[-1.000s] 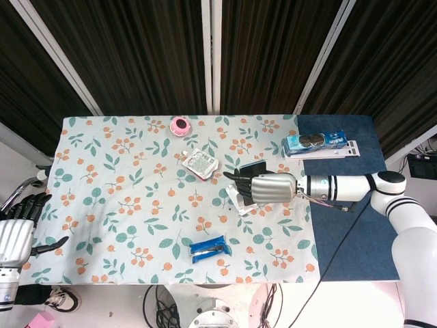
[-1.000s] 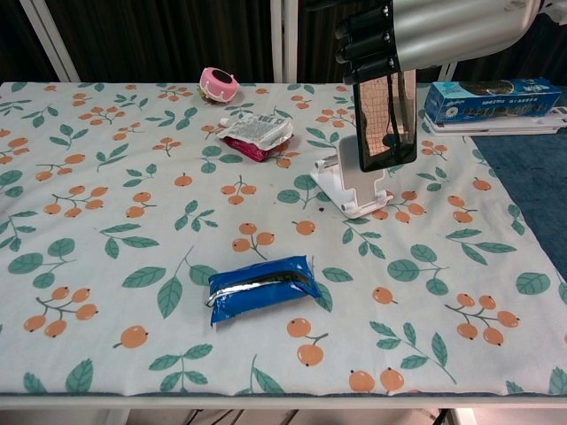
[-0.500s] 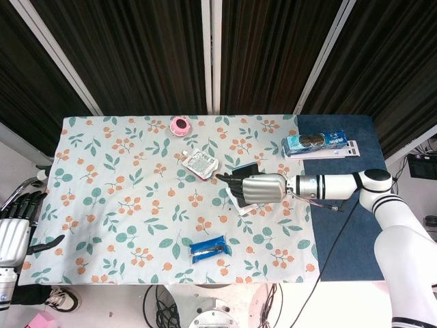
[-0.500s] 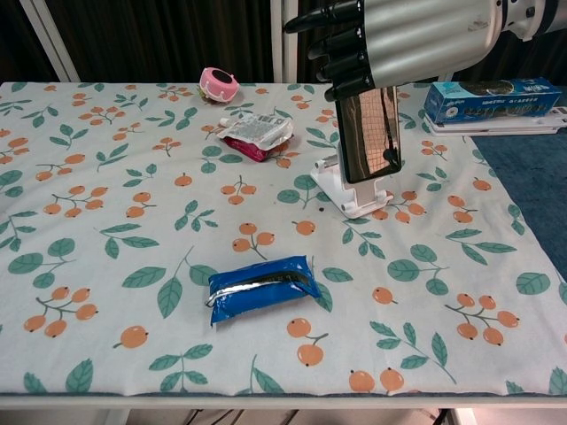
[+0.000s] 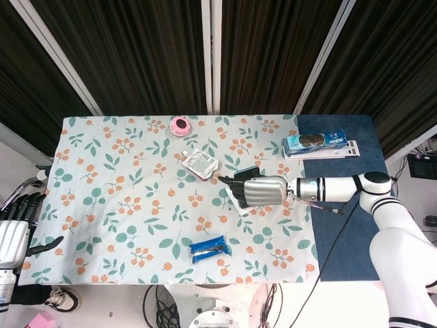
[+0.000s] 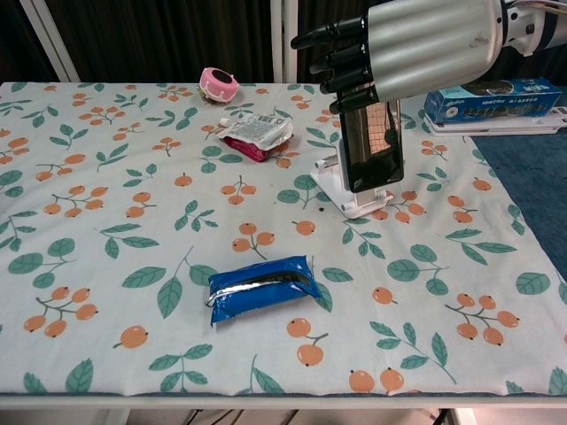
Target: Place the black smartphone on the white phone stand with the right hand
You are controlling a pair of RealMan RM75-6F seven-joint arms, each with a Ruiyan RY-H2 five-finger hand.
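On the worktop (image 6: 106, 292), our right hand (image 6: 416, 44) grips the phone (image 6: 372, 146) by its top end, fingers curled over the upper edge. The phone hangs nearly upright with its lower edge right at the stand (image 6: 354, 190); whether it already rests on the ledge we cannot tell. In the head view the same right hand (image 5: 263, 190) covers most of the stand (image 5: 240, 205). Our left hand (image 5: 15, 229) sits off the worktop's near-left corner, fingers apart and holding nothing.

We judge the phone stiff, flat and fairly light, with a glossy face that could slip between smooth fingers and glass that would not forgive a drop. Holding it by the long edges near the top seems best to us, since that leaves the bottom free to seat in the stand. The stand looks light, so pressing down hard could slide or tip it.

Compared with a second ago, the phone sits lower and more squarely in front of the stand, covering more of its back plate. Its tilt has changed too, and the hand has dropped further into the chest view and turned to show more finger.
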